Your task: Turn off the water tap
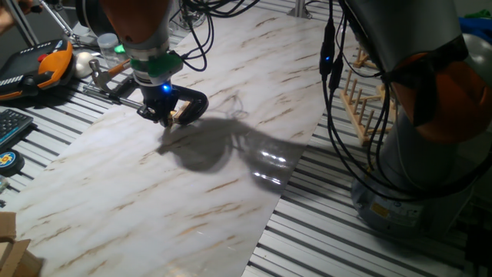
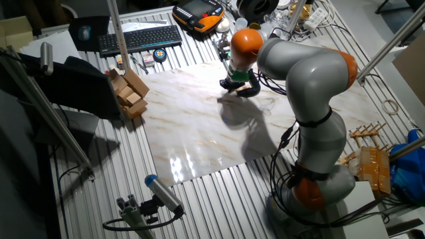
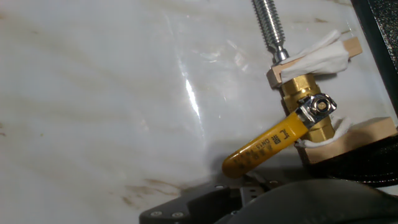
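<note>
Black gripper [image 3: 249, 202] housing fills the hand view's bottom edge (finger spread can't be told), just below the yellow lever tip. Small brass water tap [image 3: 306, 112] with yellow lever handle [image 3: 267, 146] sits between wooden blocks in the black metal C-clamp [image 1: 188, 104] on the white marble-patterned table [image 1: 192, 192], lever angled down-left.

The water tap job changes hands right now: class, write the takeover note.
Tool: low over the clamp; open or shut cannot be told.
Water tap: small brass valve with a yellow lever, held between wooden blocks in the black C-clamp lying on the marble board.
Done: arm brought down to the tap.
Left: the lever angles away from the valve body; it is not visibly gripped. Grip and turn it.
</note>
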Motion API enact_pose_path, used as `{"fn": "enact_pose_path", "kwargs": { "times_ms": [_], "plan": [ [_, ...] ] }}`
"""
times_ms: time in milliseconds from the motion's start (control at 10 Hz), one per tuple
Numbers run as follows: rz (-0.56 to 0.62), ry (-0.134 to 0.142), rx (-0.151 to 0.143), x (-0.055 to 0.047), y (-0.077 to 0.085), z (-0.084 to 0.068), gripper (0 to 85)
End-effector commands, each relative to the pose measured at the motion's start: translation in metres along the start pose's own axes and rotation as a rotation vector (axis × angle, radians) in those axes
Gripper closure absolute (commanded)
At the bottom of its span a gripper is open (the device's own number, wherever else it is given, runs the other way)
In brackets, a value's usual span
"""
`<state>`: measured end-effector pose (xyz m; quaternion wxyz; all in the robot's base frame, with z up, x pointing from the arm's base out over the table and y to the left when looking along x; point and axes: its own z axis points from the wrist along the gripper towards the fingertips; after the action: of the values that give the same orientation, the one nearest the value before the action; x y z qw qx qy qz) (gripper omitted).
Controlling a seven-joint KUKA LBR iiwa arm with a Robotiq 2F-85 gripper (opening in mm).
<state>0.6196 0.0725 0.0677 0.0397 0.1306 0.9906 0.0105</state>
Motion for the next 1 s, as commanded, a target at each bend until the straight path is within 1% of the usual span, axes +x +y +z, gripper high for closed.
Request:
{"fn": "enact_pose_path", "kwargs": {
  "times_ms": [0,500,700,900],
  "plan": [
    [0.001,0.000,0.001,-0.001,0.001,0.000,85.0],
    [0.009,-0.002,0.007,-0.008,0.006,-0.001,85.0],
    [0.021,-0.006,0.020,-0.011,0.006,-0.001,85.0],
    [0.036,-0.011,0.030,-0.013,0.006,-0.001,85.0]
  ]
}}
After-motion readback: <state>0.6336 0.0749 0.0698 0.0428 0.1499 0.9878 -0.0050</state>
